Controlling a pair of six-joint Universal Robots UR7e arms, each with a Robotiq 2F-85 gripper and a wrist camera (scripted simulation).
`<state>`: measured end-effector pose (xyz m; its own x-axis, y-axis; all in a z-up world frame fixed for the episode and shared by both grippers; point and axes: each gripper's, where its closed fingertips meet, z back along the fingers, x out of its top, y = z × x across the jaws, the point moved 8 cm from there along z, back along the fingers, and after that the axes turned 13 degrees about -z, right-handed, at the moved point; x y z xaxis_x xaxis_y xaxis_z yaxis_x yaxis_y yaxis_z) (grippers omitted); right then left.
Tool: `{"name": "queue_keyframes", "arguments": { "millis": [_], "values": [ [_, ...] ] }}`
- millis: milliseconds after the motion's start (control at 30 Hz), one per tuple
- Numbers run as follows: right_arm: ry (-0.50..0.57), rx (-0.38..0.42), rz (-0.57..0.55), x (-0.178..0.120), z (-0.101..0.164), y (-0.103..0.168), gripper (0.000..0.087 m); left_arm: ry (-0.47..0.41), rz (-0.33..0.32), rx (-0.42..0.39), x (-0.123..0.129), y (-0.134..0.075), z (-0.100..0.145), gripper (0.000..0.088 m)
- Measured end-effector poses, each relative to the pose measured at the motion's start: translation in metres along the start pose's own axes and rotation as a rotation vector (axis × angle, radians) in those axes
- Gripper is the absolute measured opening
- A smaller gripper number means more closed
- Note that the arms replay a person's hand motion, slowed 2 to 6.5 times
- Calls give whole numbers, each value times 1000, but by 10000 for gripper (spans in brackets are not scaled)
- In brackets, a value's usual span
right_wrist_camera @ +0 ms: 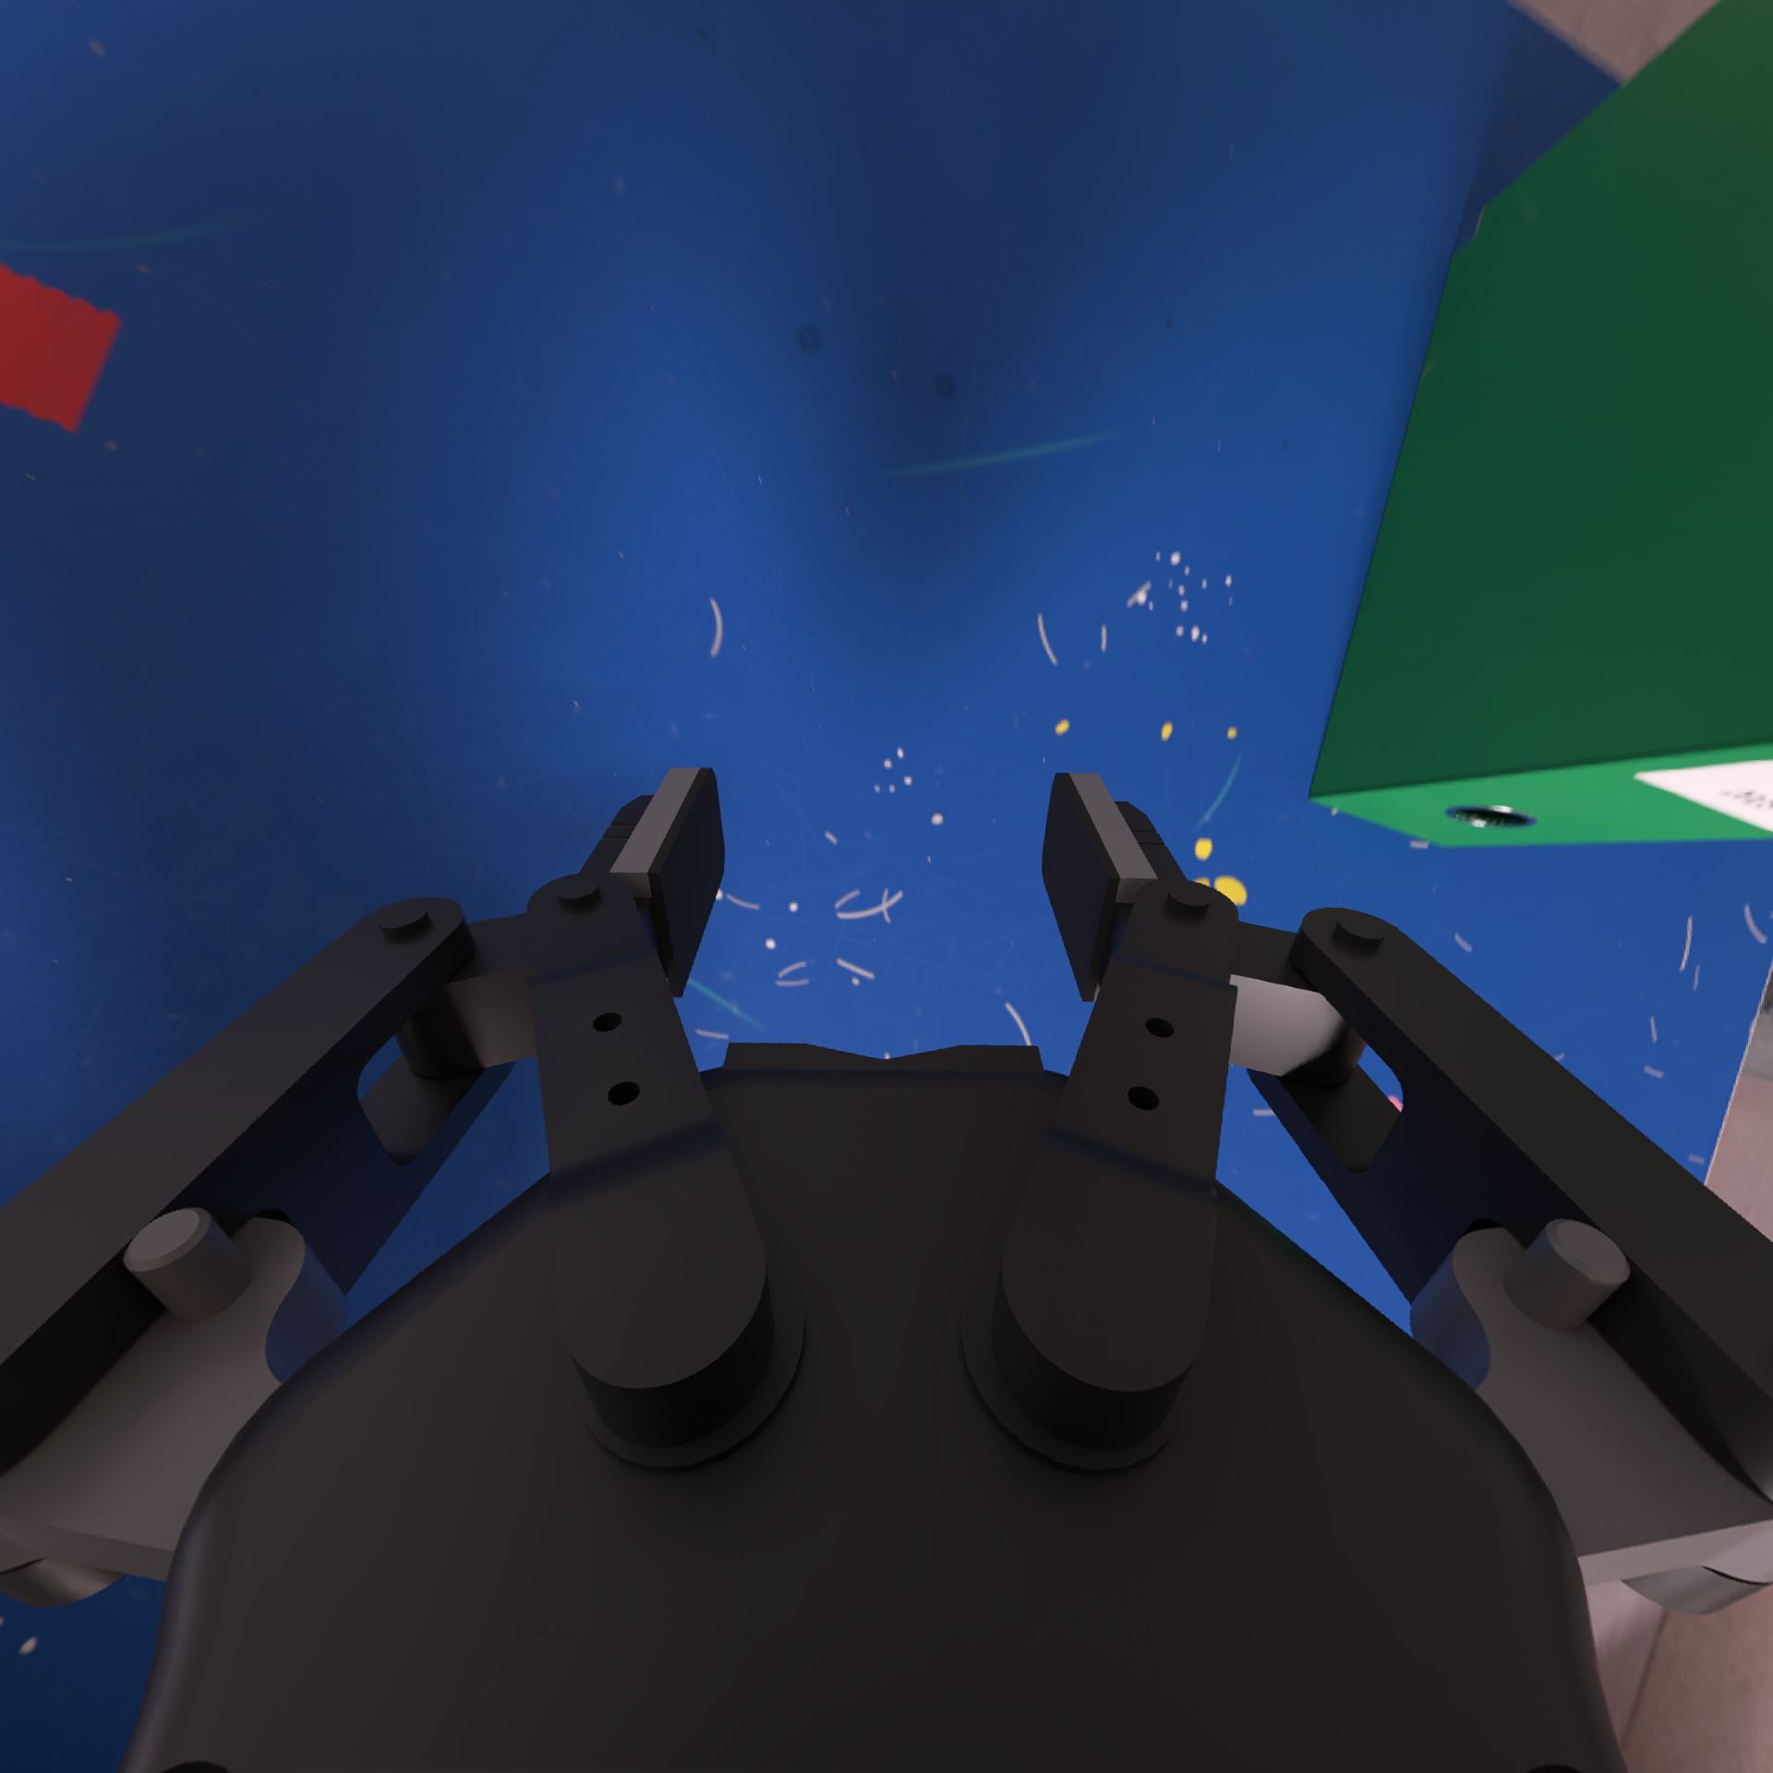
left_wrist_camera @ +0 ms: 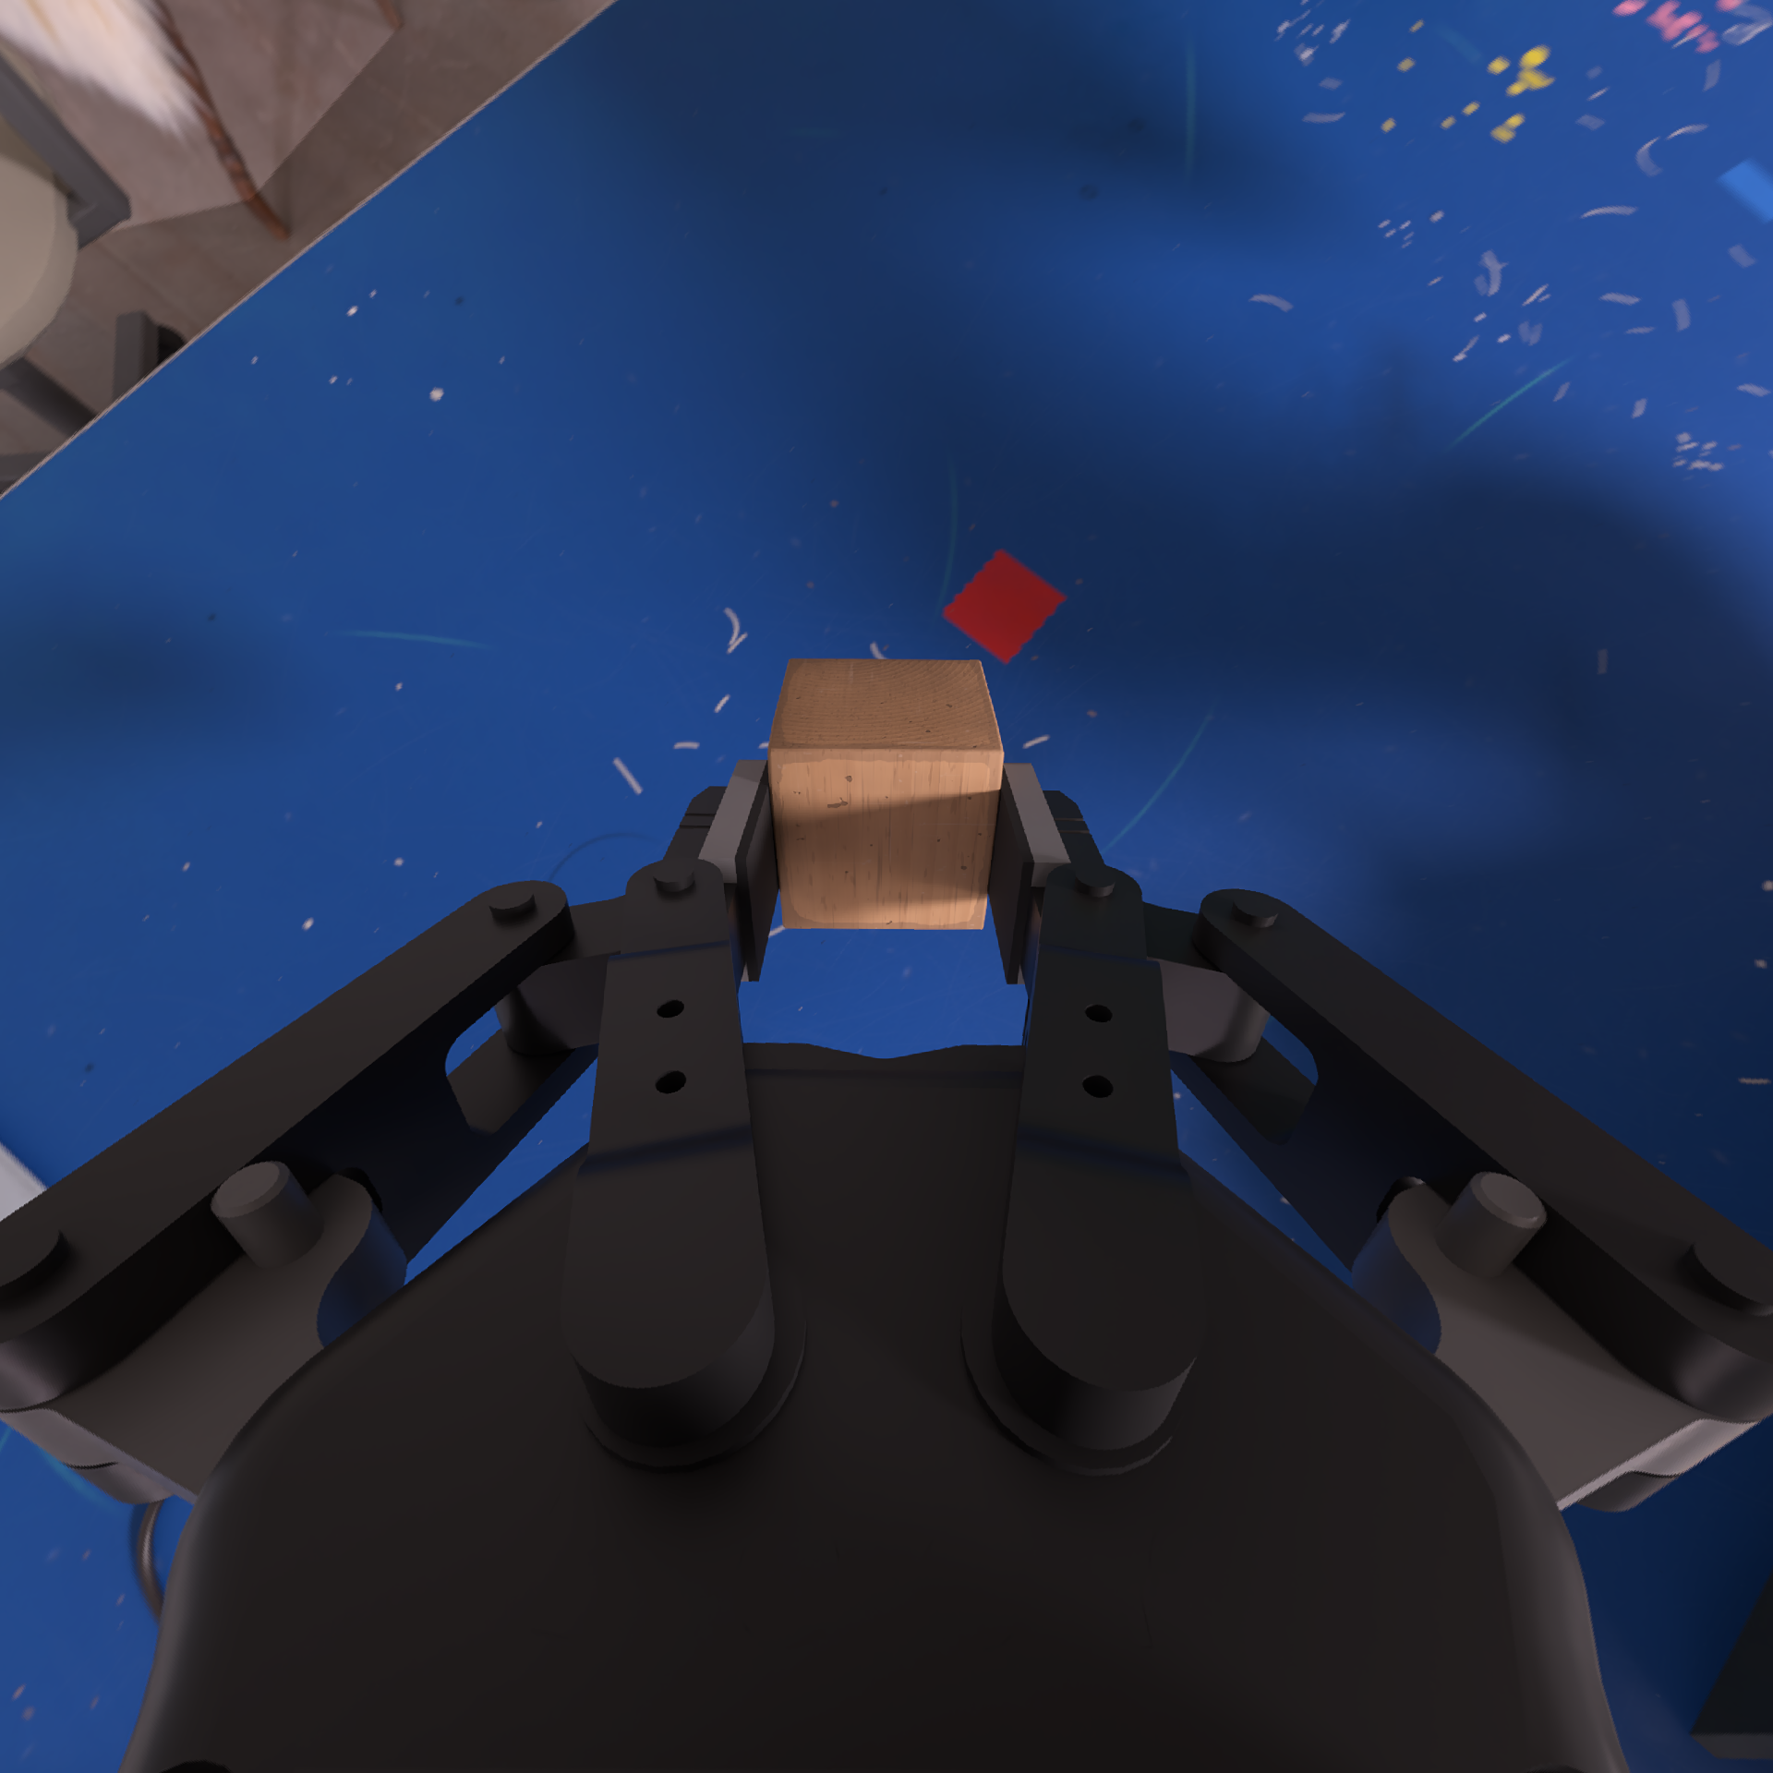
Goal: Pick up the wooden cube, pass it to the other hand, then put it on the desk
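Well above desk (left_wrist_camera: 384, 672), wooden cube (left_wrist_camera: 883, 796) clamped.

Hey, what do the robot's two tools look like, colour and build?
Both the left tool and right tool are matte black: a rounded body, hinged bar linkages with grey pivot pins, flat rectangular pads, and two small holes in each finger. No markings visible.

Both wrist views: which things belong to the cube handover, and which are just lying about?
Job:
cube, clamped in the left gripper
right gripper, open and empty
desk

Lying about:
red patch on the desk
green box, with a white label
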<state>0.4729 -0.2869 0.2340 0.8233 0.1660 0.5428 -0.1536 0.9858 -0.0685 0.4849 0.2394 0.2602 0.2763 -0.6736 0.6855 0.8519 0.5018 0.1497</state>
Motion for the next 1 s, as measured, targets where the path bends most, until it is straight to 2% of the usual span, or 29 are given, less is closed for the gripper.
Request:
{"name": "queue_keyframes", "arguments": {
  "millis": [167,333,733,1000],
  "values": [
    [-116,45,48,8,12,14,593,-74,-10,-64,12,-10,4,381],
    [-236,127,126,16,24,32,591,-125,-21,-135,22,-21,5,381],
    [-556,461,416,21,49,92,582,-212,-88,-281,42,-45,0,381],
    [-724,603,586,15,57,127,608,-247,-113,-382,51,-56,-7,381]
  ]
}}
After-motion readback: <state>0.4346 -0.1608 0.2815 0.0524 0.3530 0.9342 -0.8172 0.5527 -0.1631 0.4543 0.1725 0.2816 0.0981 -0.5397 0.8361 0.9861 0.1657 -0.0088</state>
